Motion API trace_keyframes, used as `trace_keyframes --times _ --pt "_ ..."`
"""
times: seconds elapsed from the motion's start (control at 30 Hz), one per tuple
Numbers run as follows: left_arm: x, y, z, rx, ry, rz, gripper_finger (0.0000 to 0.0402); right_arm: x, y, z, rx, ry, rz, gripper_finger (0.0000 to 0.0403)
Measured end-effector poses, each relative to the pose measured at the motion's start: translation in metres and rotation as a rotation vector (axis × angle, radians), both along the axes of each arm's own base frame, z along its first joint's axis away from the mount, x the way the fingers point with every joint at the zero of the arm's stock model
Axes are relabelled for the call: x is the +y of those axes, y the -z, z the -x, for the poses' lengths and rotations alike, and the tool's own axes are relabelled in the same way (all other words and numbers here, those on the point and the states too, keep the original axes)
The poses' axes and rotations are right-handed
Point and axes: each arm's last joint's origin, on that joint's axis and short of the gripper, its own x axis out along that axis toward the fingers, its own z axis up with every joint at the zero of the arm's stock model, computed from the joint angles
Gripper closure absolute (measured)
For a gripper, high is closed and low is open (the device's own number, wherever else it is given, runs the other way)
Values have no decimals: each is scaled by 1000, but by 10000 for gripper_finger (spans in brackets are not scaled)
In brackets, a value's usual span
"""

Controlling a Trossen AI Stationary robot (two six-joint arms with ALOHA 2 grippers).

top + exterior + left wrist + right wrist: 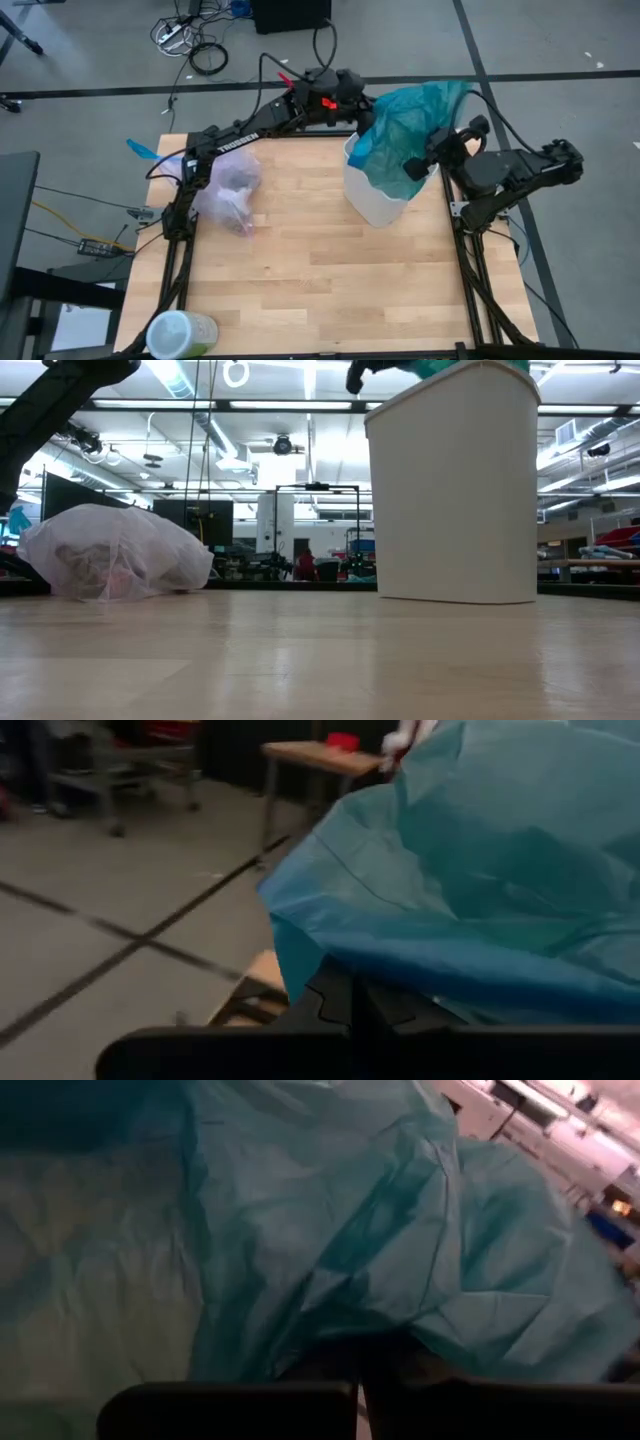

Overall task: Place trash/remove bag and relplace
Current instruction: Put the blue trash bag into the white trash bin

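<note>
Both tools (368,118) (418,166) pinching teal bag (405,125) over bin (375,195)

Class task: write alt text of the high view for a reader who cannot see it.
Both arms hold a teal bag over a white bin at the wooden table's back right. A filled pale pink bag lies left.

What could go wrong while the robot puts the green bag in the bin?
The teal bag is bunched over just part of the white bin, so it might slip off the rim. Both tools, left and right, pinch it shut; pulling apart could tear the thin plastic or tip the bin.
</note>
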Motion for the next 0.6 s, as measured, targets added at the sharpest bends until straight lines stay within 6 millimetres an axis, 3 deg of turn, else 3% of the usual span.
trace_keyframes --times 0.2,0.43,0.6 --pt "10 2 4 29 -92 -28 401 -1 12 15 75 -27 30 384" --pt "27 6 11 73 -147 -17 401 -7 7 32 15 -36 6 308" --pt "34 14 15 155 -167 2 401 -4 6 38 -69 -75 -30 281"
